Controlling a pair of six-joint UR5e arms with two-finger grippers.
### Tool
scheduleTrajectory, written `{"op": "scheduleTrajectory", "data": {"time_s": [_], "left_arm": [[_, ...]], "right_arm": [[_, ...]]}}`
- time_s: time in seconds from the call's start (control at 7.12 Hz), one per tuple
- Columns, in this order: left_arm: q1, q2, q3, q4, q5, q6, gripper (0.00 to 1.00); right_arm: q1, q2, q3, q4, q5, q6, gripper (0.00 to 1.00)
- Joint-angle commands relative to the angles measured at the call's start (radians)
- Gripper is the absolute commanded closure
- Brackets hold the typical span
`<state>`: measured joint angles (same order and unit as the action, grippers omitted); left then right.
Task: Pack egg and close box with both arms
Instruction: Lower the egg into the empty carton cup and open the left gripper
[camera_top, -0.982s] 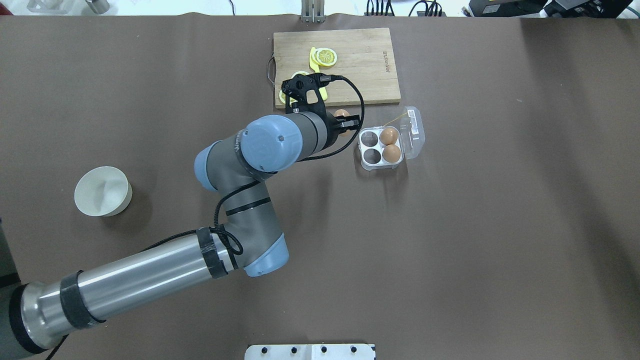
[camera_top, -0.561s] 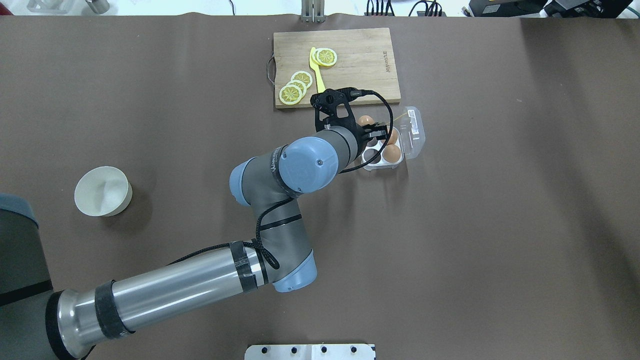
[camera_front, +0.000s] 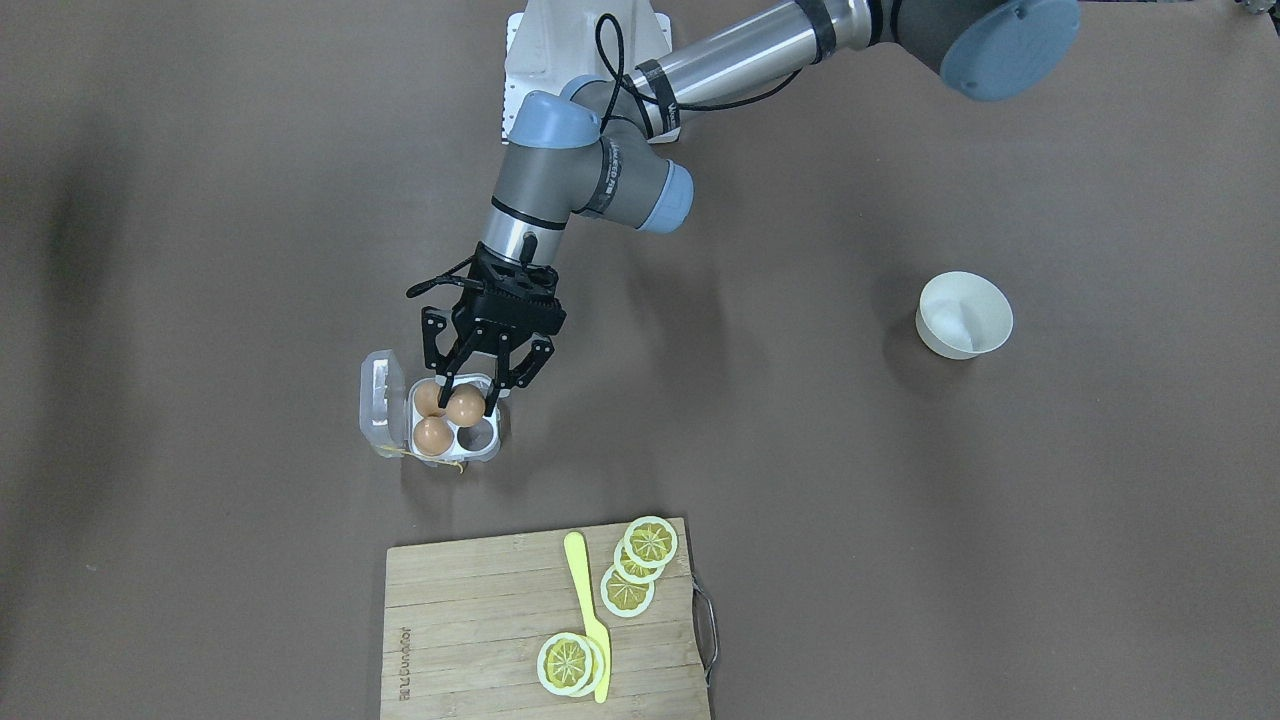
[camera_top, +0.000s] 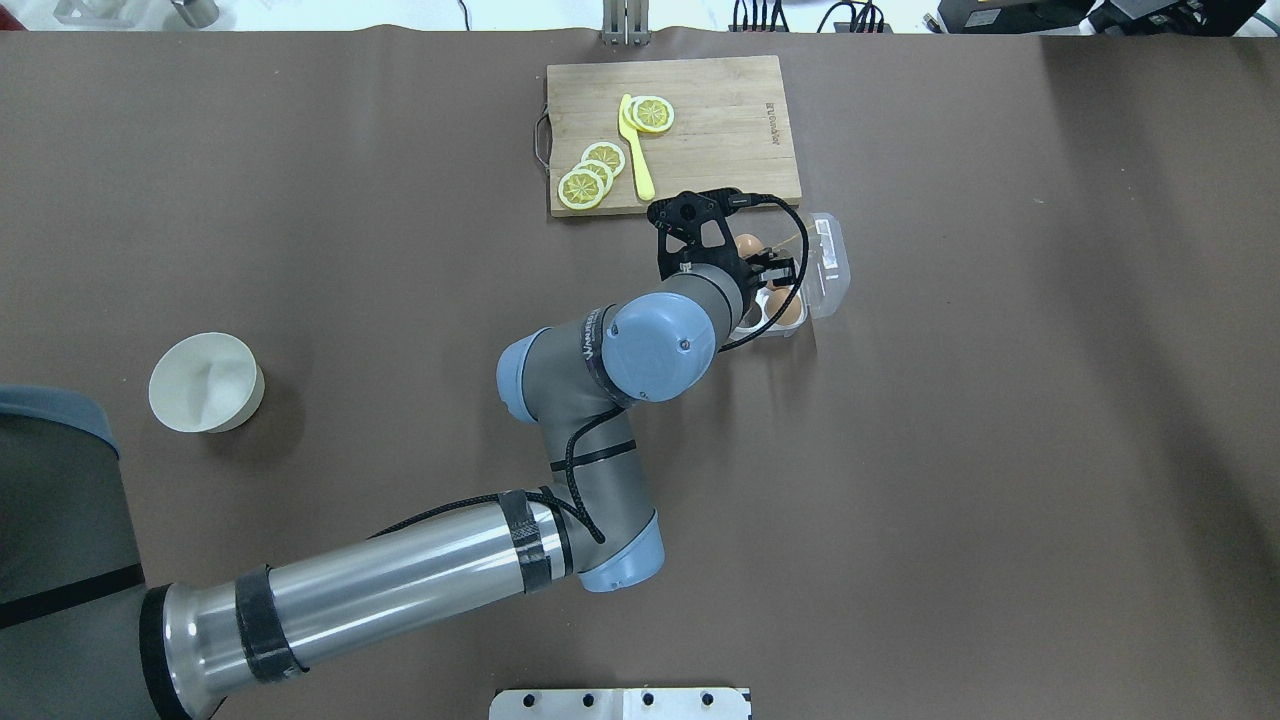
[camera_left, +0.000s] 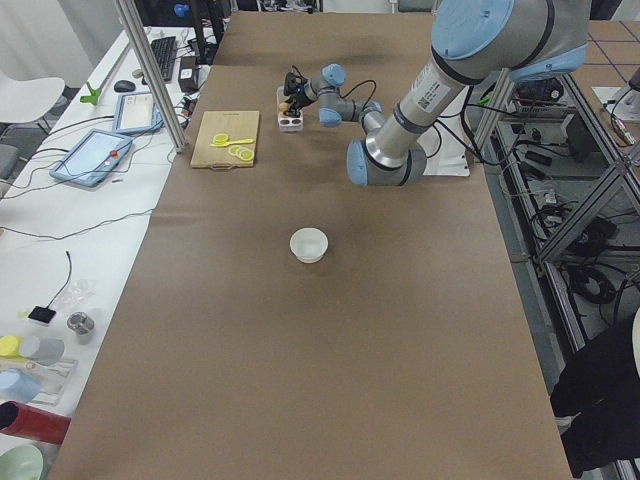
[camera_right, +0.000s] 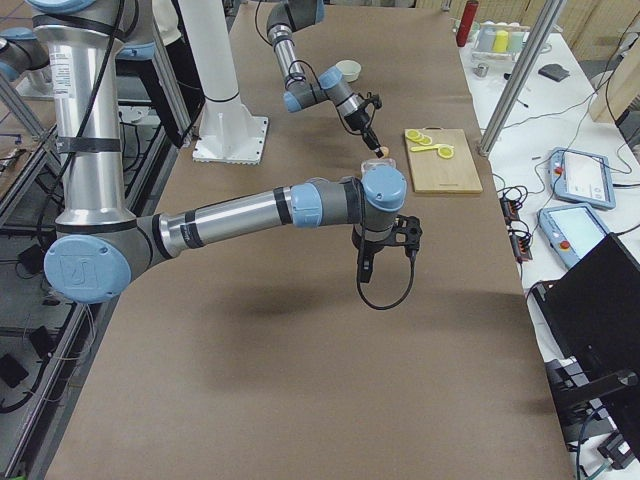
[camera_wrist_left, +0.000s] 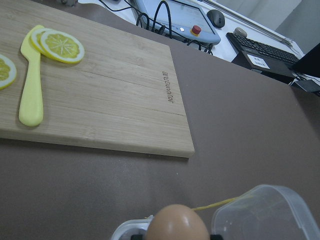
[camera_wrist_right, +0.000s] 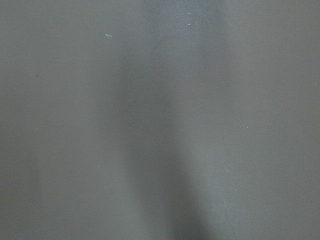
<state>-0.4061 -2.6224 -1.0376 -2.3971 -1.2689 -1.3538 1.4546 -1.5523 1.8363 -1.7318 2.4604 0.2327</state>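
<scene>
My left gripper (camera_front: 466, 408) is shut on a light-brown egg (camera_front: 465, 405) and holds it just over the open clear box (camera_front: 455, 458), above its empty side. The held egg also shows in the overhead view (camera_top: 748, 245) and the left wrist view (camera_wrist_left: 179, 226). Two more eggs (camera_front: 432, 436) sit in the box's cells. One empty cell (camera_front: 478, 434) shows beside them. The lid (camera_top: 828, 262) lies folded open. My right gripper (camera_right: 385, 240) shows only in the exterior right view, above bare table, so I cannot tell its state.
A wooden cutting board (camera_top: 700, 150) with lemon slices (camera_top: 651, 114) and a yellow knife (camera_top: 637, 150) lies just beyond the box. A white bowl (camera_top: 207, 383) stands far left. The white base plate (camera_top: 620, 705) is at the near edge.
My left arm has swung right with the egg, from beside the cutting board's near edge to over the box.
</scene>
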Motion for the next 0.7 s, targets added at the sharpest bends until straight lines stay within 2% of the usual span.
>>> {"op": "scheduleTrajectory", "data": {"time_s": [0.0, 0.28, 0.42, 0.56], "left_arm": [[0.021, -0.004, 0.019, -0.001, 0.013, 0.001, 1.0], [0.029, 0.001, 0.018, 0.001, 0.013, 0.001, 1.0], [0.029, -0.001, 0.016, -0.001, 0.013, 0.002, 0.91], [0.026, -0.001, 0.014, -0.001, 0.013, 0.002, 0.74]], "right_arm": [[0.0, 0.0, 0.001, 0.0, 0.002, 0.001, 0.0], [0.0, 0.0, 0.001, 0.0, 0.002, 0.001, 0.0], [0.0, 0.0, 0.003, 0.0, 0.002, 0.001, 0.0], [0.0, 0.0, 0.003, 0.0, 0.002, 0.001, 0.0]]}}
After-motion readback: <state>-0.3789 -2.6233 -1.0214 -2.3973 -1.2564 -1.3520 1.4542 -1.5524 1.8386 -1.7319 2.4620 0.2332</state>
